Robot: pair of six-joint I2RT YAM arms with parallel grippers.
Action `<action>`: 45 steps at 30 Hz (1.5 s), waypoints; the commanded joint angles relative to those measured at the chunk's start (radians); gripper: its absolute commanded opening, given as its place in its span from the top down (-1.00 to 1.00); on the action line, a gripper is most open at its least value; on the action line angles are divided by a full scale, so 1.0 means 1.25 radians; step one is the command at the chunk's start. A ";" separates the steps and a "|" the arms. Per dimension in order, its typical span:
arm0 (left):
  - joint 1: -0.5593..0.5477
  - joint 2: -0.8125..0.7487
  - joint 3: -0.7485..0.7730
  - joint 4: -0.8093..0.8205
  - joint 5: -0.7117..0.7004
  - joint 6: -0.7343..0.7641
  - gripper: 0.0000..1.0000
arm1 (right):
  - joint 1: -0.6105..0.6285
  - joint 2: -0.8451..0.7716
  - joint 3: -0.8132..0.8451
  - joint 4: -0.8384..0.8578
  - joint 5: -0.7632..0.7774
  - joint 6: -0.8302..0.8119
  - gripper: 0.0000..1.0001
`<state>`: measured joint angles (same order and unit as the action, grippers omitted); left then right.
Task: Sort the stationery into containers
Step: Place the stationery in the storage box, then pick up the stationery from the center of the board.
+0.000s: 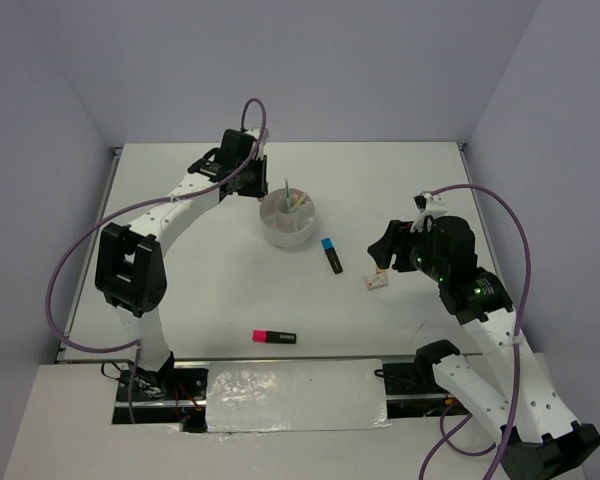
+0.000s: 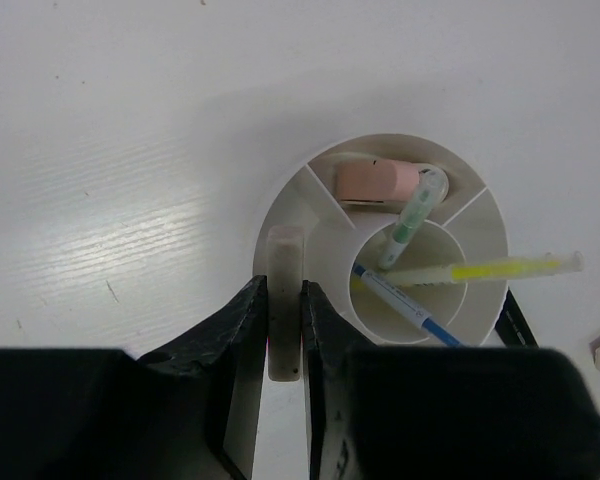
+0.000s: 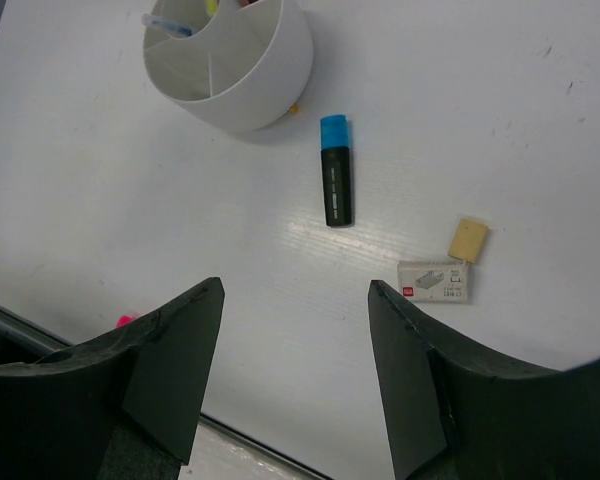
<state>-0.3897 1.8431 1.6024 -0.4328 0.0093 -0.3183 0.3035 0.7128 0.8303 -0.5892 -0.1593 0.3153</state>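
Grey eraser (image 2: pixel 285 260): plain matte rectangular block, pinched end-up in the left claw (image 2: pixel 283 292), right over the rim of the round white cup (image 1: pixel 285 238). Left arm stretched far across the table (image 1: pixel 230 290), claw pointing down. Right claw (image 3: pixel 295 287) wide open, empty, to the right of the blue-and-black highlighter (image 3: pixel 337 185). Cup is smooth plastic with divider walls
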 commanded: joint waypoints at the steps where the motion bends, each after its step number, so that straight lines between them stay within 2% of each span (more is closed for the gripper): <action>1: 0.000 0.016 0.016 0.038 0.028 0.001 0.38 | 0.004 -0.006 0.029 0.010 -0.012 -0.014 -0.34; 12: 0.000 0.059 0.001 0.059 0.064 -0.009 0.27 | 0.003 0.002 0.034 0.009 -0.014 -0.019 -0.34; 16: 0.001 0.056 -0.008 0.064 0.073 -0.013 0.07 | 0.003 0.003 0.030 0.012 -0.019 -0.019 -0.34; 21: 0.000 0.030 -0.018 0.066 0.061 -0.037 0.00 | 0.004 0.009 0.021 0.021 -0.009 -0.015 -0.35; 24: 0.000 -0.020 -0.042 0.081 0.049 -0.073 -0.08 | 0.004 0.037 0.014 0.019 0.039 -0.007 -0.35; 30: 0.000 -0.171 -0.100 0.042 -0.038 -0.133 -0.52 | 0.003 0.140 0.011 0.007 0.157 0.041 -0.49; 33: 0.000 -0.265 -0.149 0.000 -0.083 -0.134 -0.65 | 0.003 0.203 0.011 0.017 0.208 0.050 -0.50; 36: -0.001 -0.385 -0.219 -0.035 -0.102 -0.144 -0.74 | 0.003 0.309 0.024 0.023 0.221 0.040 -0.44; 40: -0.017 -0.529 -0.320 -0.081 -0.112 -0.153 -0.84 | -0.003 0.432 0.056 0.030 0.230 0.025 -0.23; 45: -0.036 -0.686 -0.385 -0.137 -0.088 -0.114 -0.93 | -0.023 0.566 0.088 0.041 0.255 0.017 -0.21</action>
<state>-0.4217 1.0561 1.1534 -0.5468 -0.1059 -0.4911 0.2878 1.3746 0.8913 -0.5747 0.1078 0.3466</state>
